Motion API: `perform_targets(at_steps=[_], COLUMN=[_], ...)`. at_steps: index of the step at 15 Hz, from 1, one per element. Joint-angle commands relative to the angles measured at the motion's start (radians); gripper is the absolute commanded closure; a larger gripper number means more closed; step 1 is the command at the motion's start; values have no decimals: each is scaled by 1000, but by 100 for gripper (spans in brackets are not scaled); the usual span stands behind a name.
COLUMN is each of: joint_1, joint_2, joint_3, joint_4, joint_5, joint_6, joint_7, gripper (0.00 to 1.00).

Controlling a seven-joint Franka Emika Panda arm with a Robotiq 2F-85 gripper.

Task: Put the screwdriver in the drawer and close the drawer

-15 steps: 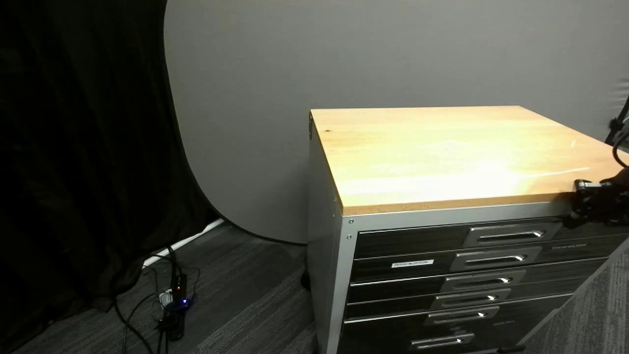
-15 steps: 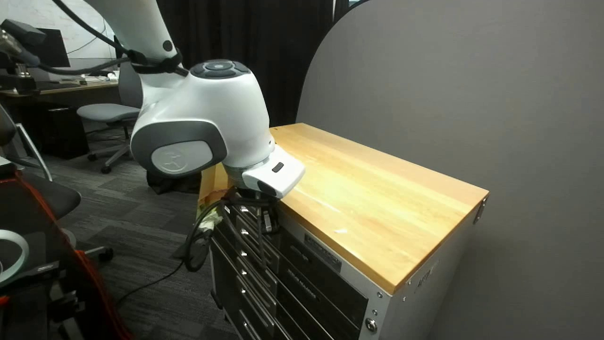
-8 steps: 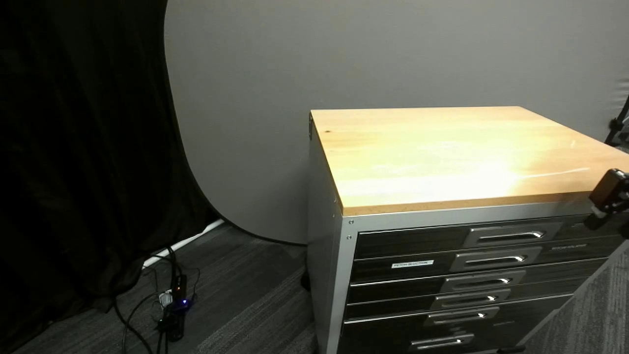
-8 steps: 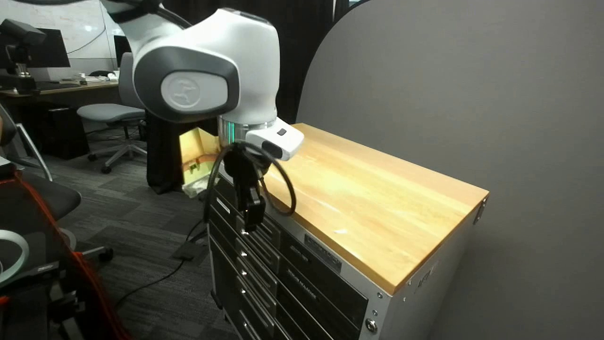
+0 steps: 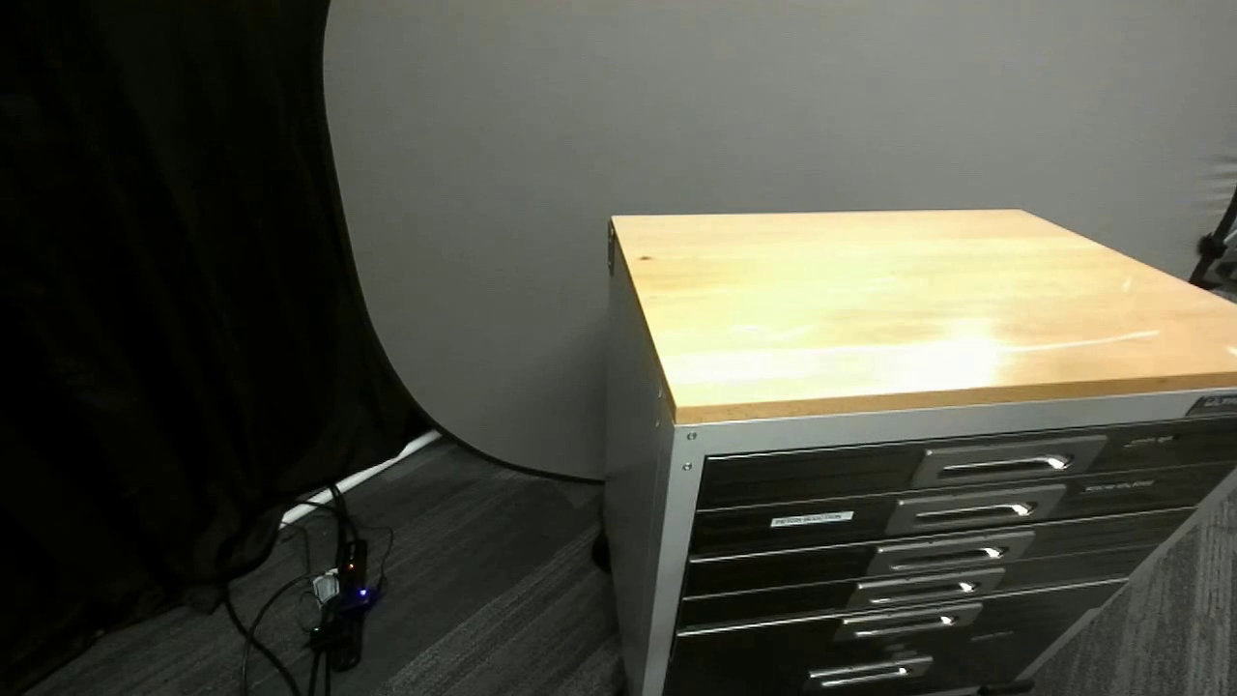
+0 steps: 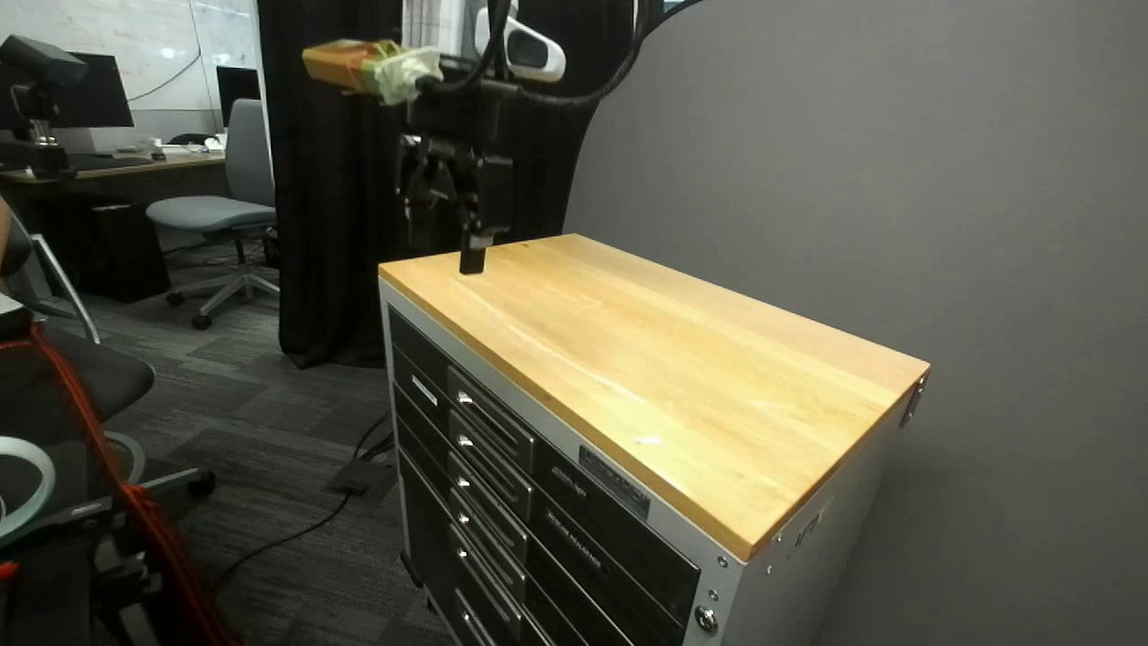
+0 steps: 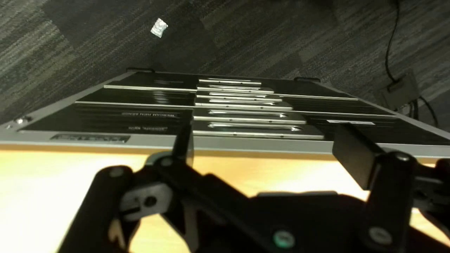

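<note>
The topmost drawer (image 5: 804, 482) sits flush in the grey metal cabinet, its silver bar handle (image 5: 1005, 465) facing out. In the wrist view the handle plate of this drawer (image 7: 258, 130) lies just beyond the wooden edge, between and past the fingers. My gripper (image 7: 265, 146) is open, with a wide gap and nothing held. One fingertip (image 6: 472, 260) shows against the wooden top's far left part in an exterior view, the hand raised over that corner. The second finger blends into the dark curtain there. The screwdriver is out of view or hidden.
The wooden top (image 6: 646, 359) forms the cabinet's upper surface, with its front edge below the hand. Several lower drawers (image 5: 773, 599) are also pushed in. A black curtain (image 6: 336, 224) hangs behind, and a grey backdrop (image 5: 870, 106) stands beside the cabinet. Cables (image 7: 390, 45) lie on the floor.
The arm has risen from low at the drawer front to above the wooden top, leaving one exterior view entirely. The jaws now stand apart. The drawer has not visibly moved.
</note>
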Motion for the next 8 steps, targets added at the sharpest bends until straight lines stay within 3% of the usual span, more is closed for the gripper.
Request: perform_targets(at_steps=[1,8], joint_1=[52,57], joint_2=[-8,1], joint_3=[-41,-50], joint_4=[29,50], joint_5=[-5,-7], joint_6=[-37,-60], joint_7=[-3,-23], gripper=[0,0])
